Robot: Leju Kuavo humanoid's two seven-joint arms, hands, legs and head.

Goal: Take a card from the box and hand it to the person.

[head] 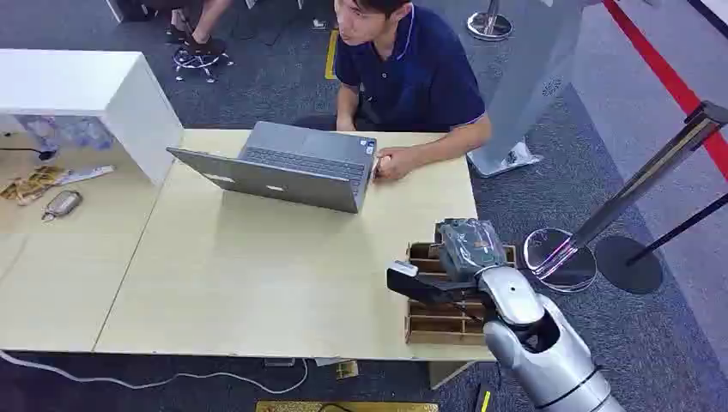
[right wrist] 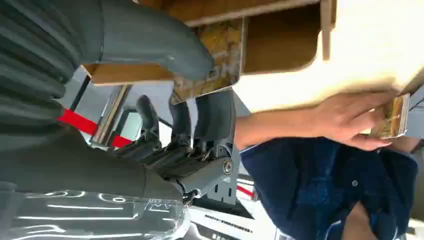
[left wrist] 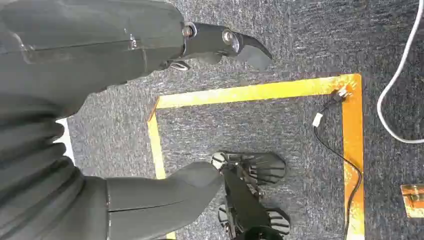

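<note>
A wooden box (head: 432,330) with compartments stands at the near right corner of the table (head: 257,283). My right hand (head: 455,257) hovers over it. In the right wrist view, this hand (right wrist: 175,105) pinches a gold-patterned card (right wrist: 222,65) between thumb and fingers, just at the box (right wrist: 280,47). Across the table sits a person (head: 412,77) whose hand (right wrist: 350,120) rests on the tabletop holding another gold card (right wrist: 392,117). My left hand (left wrist: 100,125) hangs over the carpet, fingers apart, holding nothing.
An open grey laptop (head: 292,167) stands in front of the person. A white cabinet (head: 94,90) and small items (head: 60,204) occupy the left table. A stanchion base (head: 562,257) stands on the floor right of the box.
</note>
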